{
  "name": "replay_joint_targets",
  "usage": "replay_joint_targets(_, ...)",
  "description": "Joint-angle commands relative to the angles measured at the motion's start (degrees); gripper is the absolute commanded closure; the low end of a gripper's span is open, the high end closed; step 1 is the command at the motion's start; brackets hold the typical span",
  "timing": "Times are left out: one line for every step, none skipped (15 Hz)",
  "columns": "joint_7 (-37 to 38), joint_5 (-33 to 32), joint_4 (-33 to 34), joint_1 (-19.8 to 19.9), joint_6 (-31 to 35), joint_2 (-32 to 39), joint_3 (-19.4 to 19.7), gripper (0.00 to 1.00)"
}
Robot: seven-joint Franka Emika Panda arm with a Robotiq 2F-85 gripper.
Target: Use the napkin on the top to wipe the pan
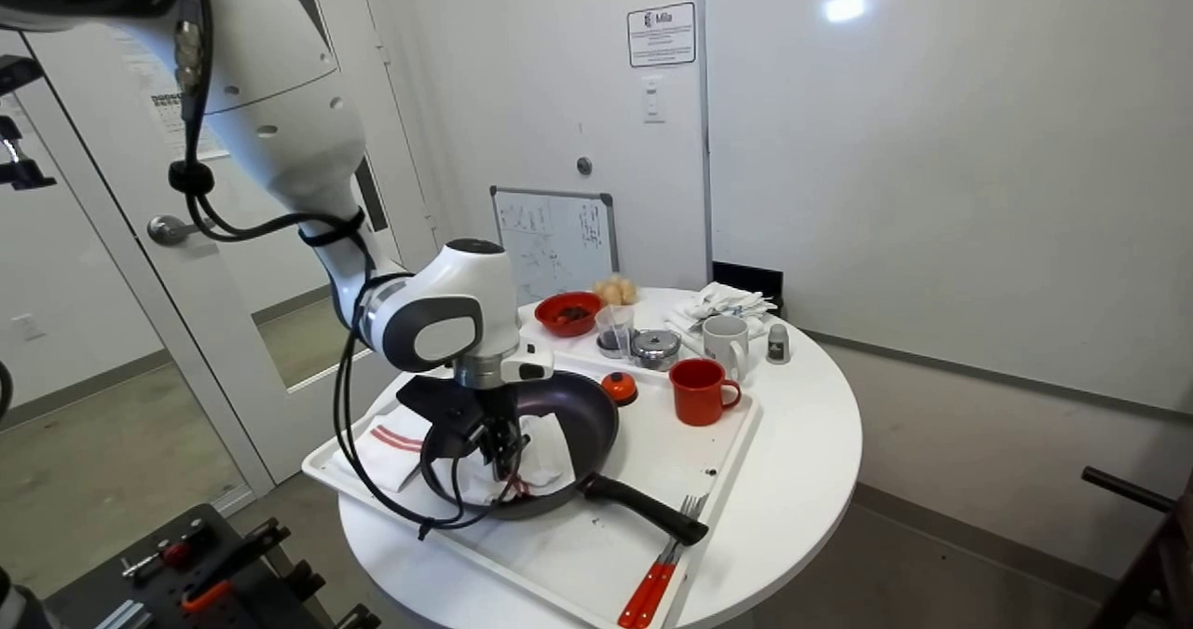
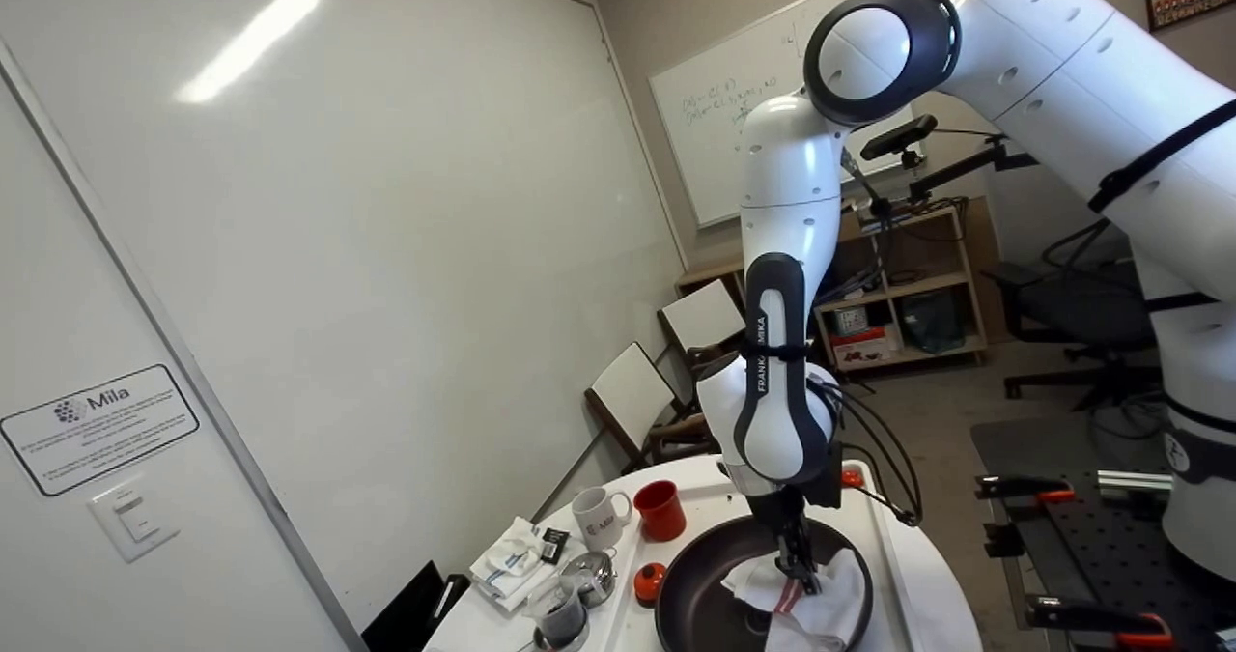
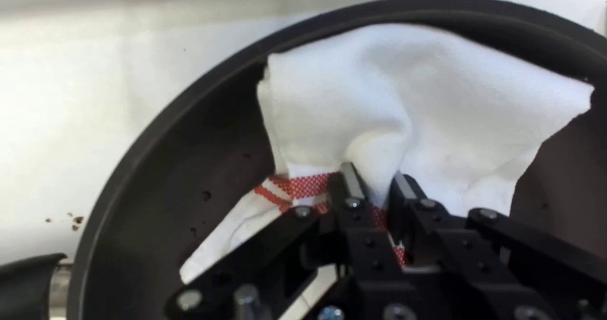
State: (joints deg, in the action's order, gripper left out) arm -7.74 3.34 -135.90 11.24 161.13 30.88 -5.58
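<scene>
A white napkin [image 3: 450,102] with red stripes lies bunched in the dark pan [image 3: 223,135]. It also shows in both exterior views [image 1: 550,452] [image 2: 838,589]. The pan shows there too [image 1: 592,415] [image 2: 697,589], on the white tray [image 1: 643,433]. My gripper [image 3: 373,173] points down into the pan, its fingers part-way together with a raised fold of the napkin between them. In both exterior views the gripper [image 1: 504,469] [image 2: 807,582] is low over the napkin. The cloth under the fingers is partly hidden. Another white, red-striped napkin [image 1: 387,447] lies on the tray beside the pan.
The pan's black handle [image 1: 648,510] reaches over red-handled cutlery [image 1: 652,582]. A red mug [image 1: 697,392] and a small orange-red item [image 1: 619,388] stand beside the pan. A white mug [image 1: 725,342], metal container [image 1: 655,348], red bowl [image 1: 569,314] and cloths [image 1: 722,305] are further back.
</scene>
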Motion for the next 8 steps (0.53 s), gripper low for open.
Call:
replay_joint_targets(0.2,0.4,-4.9,-1.8,2.1,-6.1,0.2,0.96)
replay_joint_targets(0.3,0.2,-6.0,-2.4,2.9,-7.6,0.2,0.96)
replay_joint_targets(0.6,-0.1,-7.2,-3.2,3.5,-9.3,0.4,0.96)
replay_joint_targets(0.7,-0.2,-8.3,-3.8,4.1,-10.8,0.4,0.96)
replay_joint_targets(1.2,-0.7,-9.4,-4.9,4.7,-12.5,0.8,0.96)
replay_joint_targets(1.4,-1.2,-10.3,-5.9,5.0,-14.1,1.0,0.96)
replay_joint_targets(1.4,-1.8,-11.0,-7.1,5.1,-15.6,1.1,0.96)
replay_joint_targets(1.5,-2.4,-11.6,-8.2,5.2,-16.9,1.3,0.96)
